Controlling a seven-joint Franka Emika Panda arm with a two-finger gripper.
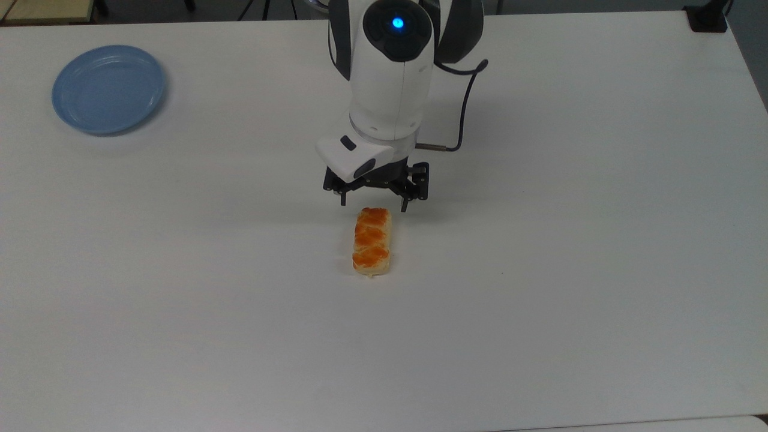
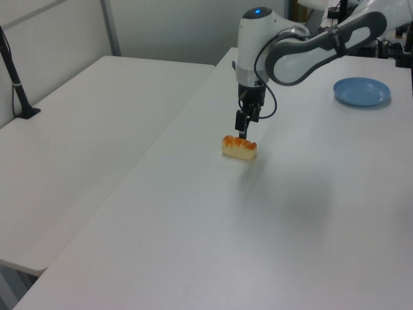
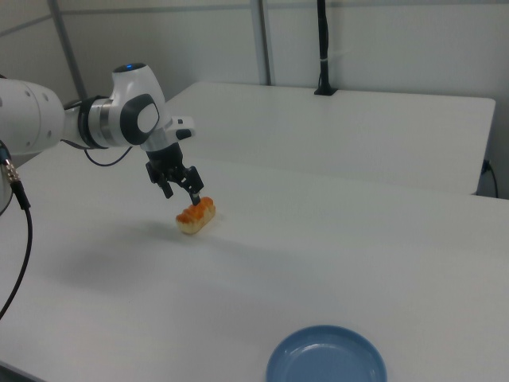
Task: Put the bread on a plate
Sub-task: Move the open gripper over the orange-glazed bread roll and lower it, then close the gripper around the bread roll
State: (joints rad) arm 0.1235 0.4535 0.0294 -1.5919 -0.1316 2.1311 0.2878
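Currently the gripper [image 1: 373, 207] hangs with its jaws spread wide and nothing between them, positioned over one end of the bread [image 1: 372, 241]. In the top view the fingertips sit level with the bun's upper end, one to each side, so the bulk of the loaf extends away from the gripper toward the top view's bottom. The left view places the gripper [image 2: 241, 130] just above the near-arm end of the bread [image 2: 239, 146]; whether a fingertip touches the crust cannot be determined. The bread lies flat on the white tabletop [image 1: 540, 270]. The plate [image 1: 108, 88] sits well apart from the gripper, far off toward the top view's upper left (in the right view it lies in the foreground [image 3: 326, 354]).

Risks noted, as judgement: closing at the present station would catch only the tip of the bun, which could pivot, slip free or tear. A descent here may press a fingertip into the soft top. The long carry to the plate gives a weak end-grip ample chance to fail.
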